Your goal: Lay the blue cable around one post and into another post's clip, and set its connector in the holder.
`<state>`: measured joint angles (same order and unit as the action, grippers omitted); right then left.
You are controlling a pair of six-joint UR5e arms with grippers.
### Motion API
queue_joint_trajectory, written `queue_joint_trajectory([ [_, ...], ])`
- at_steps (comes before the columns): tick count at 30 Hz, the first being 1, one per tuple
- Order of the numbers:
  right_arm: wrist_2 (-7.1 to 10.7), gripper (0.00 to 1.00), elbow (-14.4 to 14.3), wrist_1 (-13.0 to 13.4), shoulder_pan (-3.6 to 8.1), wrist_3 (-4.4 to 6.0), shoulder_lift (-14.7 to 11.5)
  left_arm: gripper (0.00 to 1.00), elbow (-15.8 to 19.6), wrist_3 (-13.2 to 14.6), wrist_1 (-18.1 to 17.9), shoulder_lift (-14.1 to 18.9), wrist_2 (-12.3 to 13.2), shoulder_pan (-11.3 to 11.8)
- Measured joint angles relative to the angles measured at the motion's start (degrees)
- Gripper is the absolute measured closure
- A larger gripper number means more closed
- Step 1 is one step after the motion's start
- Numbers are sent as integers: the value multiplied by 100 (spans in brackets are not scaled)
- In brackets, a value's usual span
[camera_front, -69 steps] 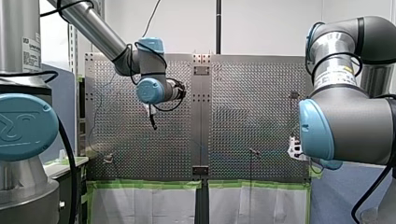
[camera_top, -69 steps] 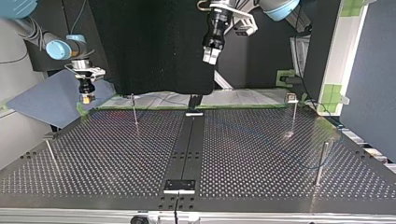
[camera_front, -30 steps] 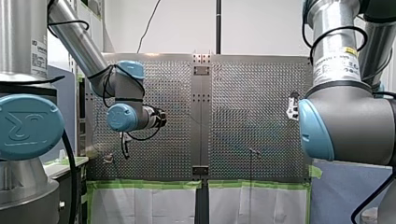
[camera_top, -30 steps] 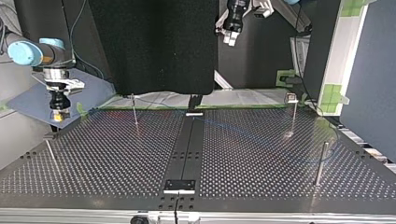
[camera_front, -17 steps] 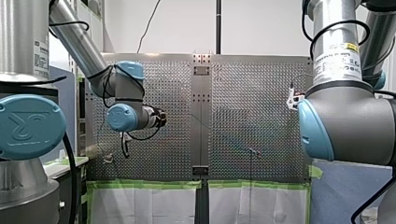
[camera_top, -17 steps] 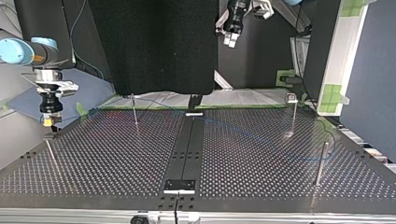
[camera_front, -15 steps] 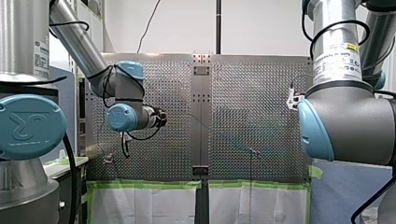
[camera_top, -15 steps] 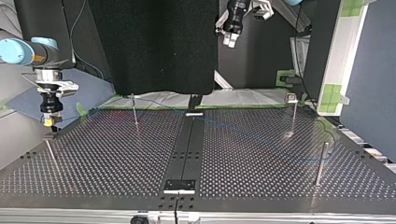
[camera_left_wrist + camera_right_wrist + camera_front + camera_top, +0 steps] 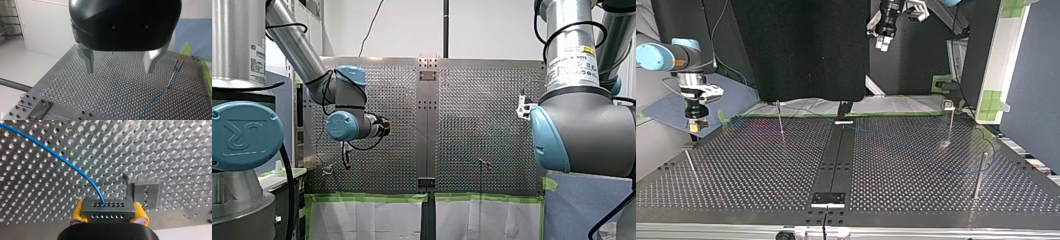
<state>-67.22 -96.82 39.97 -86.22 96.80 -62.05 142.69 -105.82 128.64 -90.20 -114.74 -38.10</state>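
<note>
Connector (image 9: 108, 207) between yellow pads (image 9: 78, 213) of right pincer (image 9: 109, 211)

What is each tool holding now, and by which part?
My right tool grips the connector of the blue cable by its two ends, between the yellow pads. My left tool is open, holding nothing.

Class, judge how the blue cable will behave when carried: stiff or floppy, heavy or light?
Probably floppy: the blue cable arcs freely from the connector gripped in my right claw. Likely light, being thin. Its slack on the table may drag.
</note>
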Motion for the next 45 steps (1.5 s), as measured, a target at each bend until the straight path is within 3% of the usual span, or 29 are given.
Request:
queue_joint_trajectory([
  [5,-78,100,44,-201,24,155,-19,0,0,0,39,0,0,2],
  [9,-88,100,70,-348,46,342,-101,0,0,0,46,1,0,2],
  [15,-89,100,120,-379,55,627,-281,0,0,0,59,0,0,2],
  [25,-135,100,162,-367,80,1107,-337,0,-6,0,97,0,0,2],
  [45,-151,100,209,-349,231,1299,-327,0,-74,51,280,0,-19,2],
])
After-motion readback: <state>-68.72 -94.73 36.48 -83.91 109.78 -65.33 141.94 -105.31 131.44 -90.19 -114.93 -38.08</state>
